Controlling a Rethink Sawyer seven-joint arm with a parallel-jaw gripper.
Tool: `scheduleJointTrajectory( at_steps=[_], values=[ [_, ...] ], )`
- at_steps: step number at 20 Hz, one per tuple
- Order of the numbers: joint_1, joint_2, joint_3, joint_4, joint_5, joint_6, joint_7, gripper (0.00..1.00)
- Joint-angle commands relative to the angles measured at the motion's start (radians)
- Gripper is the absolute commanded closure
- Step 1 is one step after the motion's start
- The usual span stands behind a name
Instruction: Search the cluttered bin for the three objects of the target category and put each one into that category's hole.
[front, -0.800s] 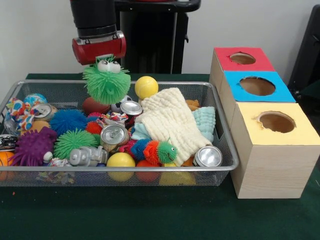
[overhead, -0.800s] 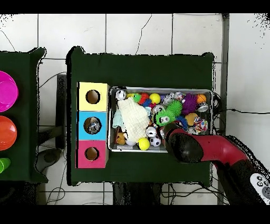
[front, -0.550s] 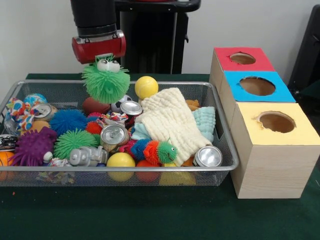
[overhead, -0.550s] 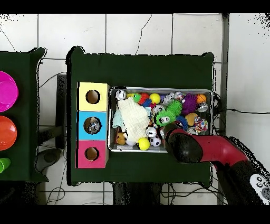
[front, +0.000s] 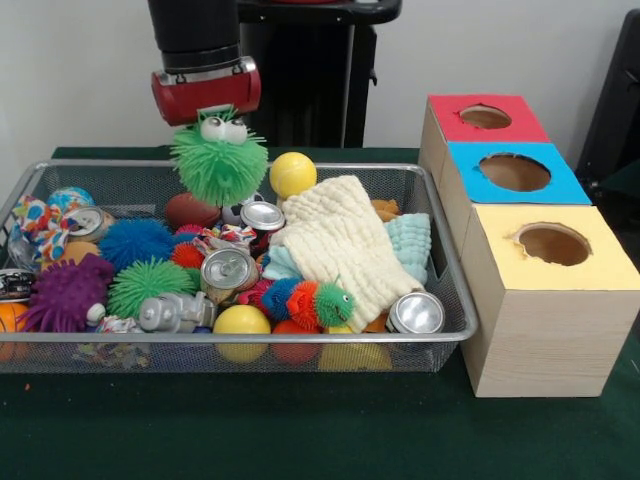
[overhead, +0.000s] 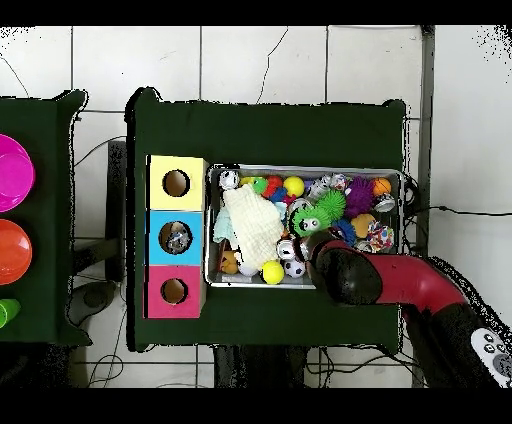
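Green spiky toy (front: 219, 160) with googly eyes hangs pinched in the gripper (front: 212, 112), lifted clear above the bin (front: 440, 300); the three holed boxes (front: 514, 172) lie well off toward the picture's right in the front view

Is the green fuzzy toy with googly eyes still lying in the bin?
No: in the front view the green fuzzy toy hangs from the gripper, lifted above the clutter in the wire bin.
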Motion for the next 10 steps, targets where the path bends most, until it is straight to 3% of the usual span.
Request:
scheduleJointTrajectory(
  at_steps=[1,2,10],
  values=[
    [0.040,0.000,-0.026,-0.032,0.072,0.030,0.165,1.00],
    [0.044,0.001,-0.033,-0.033,0.080,0.028,0.156,0.00],
    [0.038,-0.001,-0.035,-0.023,0.078,0.010,0.134,0.00]
  ],
)
